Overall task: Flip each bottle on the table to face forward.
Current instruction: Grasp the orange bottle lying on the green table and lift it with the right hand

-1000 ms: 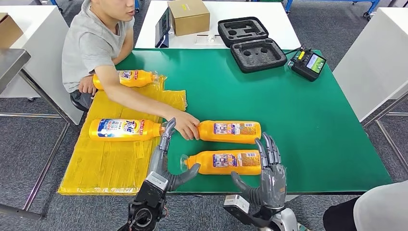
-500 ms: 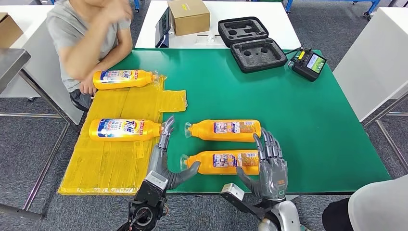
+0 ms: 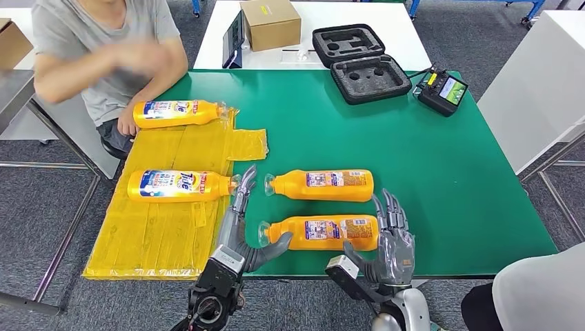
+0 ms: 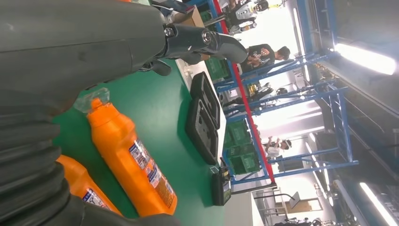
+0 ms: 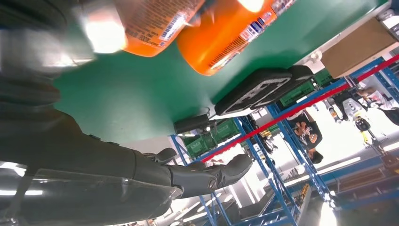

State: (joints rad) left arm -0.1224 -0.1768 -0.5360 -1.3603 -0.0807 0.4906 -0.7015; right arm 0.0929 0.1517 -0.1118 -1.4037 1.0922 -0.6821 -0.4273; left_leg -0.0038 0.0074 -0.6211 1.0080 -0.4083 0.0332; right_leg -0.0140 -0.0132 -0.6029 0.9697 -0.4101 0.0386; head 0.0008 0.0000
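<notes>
Several orange bottles lie on their sides on the green table (image 3: 441, 179). The nearest bottle (image 3: 321, 232) (image 4: 77, 186) shows its back label and lies between my two hands. My left hand (image 3: 241, 221) stands open at its cap end, fingers stretched up, thumb above the neck. My right hand (image 3: 388, 234) is open at its base end, fingers raised, touching or nearly touching it. A second back-label bottle (image 3: 321, 185) (image 4: 131, 162) lies just beyond. Two bottles with front labels (image 3: 178, 185) (image 3: 178, 113) rest on the yellow sheet (image 3: 159, 227).
A person (image 3: 103, 55) sits at the table's far left corner, one hand by the farthest bottle. A black foam case (image 3: 359, 63), a remote controller (image 3: 441, 91) and a cardboard box (image 3: 270, 23) stand at the back. Another person's sleeve (image 3: 538, 296) shows at bottom right.
The person let go of the second back-label bottle and drew the arm back to the body. My right hand has sunk lower at the nearest bottle's base. My left hand has barely moved.
</notes>
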